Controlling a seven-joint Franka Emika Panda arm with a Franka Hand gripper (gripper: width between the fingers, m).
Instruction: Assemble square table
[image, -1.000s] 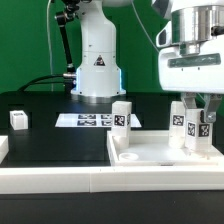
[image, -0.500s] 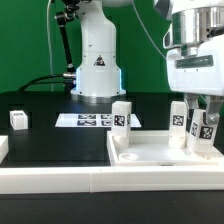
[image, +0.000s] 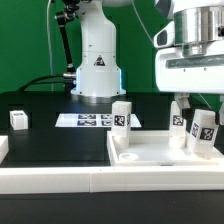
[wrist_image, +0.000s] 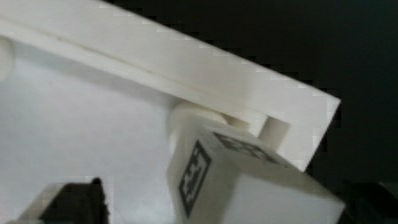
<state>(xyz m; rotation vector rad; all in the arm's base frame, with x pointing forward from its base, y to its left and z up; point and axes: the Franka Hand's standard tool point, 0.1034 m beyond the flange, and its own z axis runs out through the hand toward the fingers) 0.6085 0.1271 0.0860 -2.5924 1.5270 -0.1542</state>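
The white square tabletop (image: 150, 152) lies tray-like at the exterior view's lower right. Three tagged white legs stand on it: one at its far left corner (image: 121, 115), one further right (image: 178, 113), and one at the right corner (image: 203, 130). My gripper (image: 200, 108) hangs just over that last leg, open, with its fingers apart on either side of the leg's top. In the wrist view this leg (wrist_image: 249, 175) leans in the tabletop's corner by the raised rim (wrist_image: 196, 60), between my dark fingertips (wrist_image: 71, 200), with a gap showing. Another leg (image: 18, 119) sits on the black table at the left.
The marker board (image: 88, 120) lies flat behind the tabletop, in front of the robot's white base (image: 97, 62). A long low white border wall (image: 55, 180) runs along the front edge. A white block end (image: 3, 148) shows at the far left.
My gripper was shut on the right-corner leg and has spread its fingers off it. The leg now leans in the corner.
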